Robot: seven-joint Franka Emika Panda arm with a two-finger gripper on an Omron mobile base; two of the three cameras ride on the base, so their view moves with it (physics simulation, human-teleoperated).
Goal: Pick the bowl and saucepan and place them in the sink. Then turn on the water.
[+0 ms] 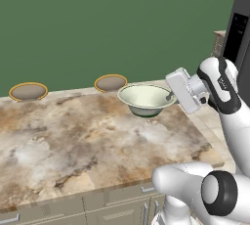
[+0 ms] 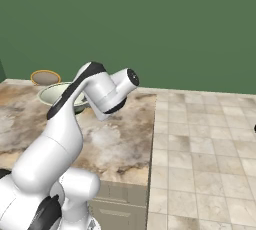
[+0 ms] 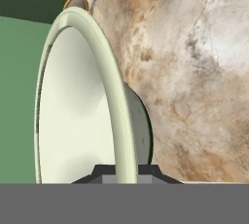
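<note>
**Hold the bowl tight and carry it flat**

Far left behind the brown stone counter (image 1: 73, 141) sits a flat brown disc with a gold rim (image 1: 28, 91). A second gold-rimmed disc (image 1: 110, 82) sits further right, near the back edge. Just beside it is the bowl (image 1: 145, 99), pale and shiny, wide at the top. It looks lifted a little off the counter, but it is hard to be sure. Right of the bowl is the gripper (image 1: 170, 95), reaching in sideways from the white arm.

In the hand view the bowl's rim (image 3: 119, 121) runs right between the two dark tips. The jaws are squeezed together on that thin rim, one tip inside the bowl and one outside.

The grip is only on the edge, so the bowl could swing or slip. I think the best way is to move slowly and keep the bowl level. Lift it high enough to clear the counter and the two discs. Do not let go until the bowl is low inside the sink.
</note>
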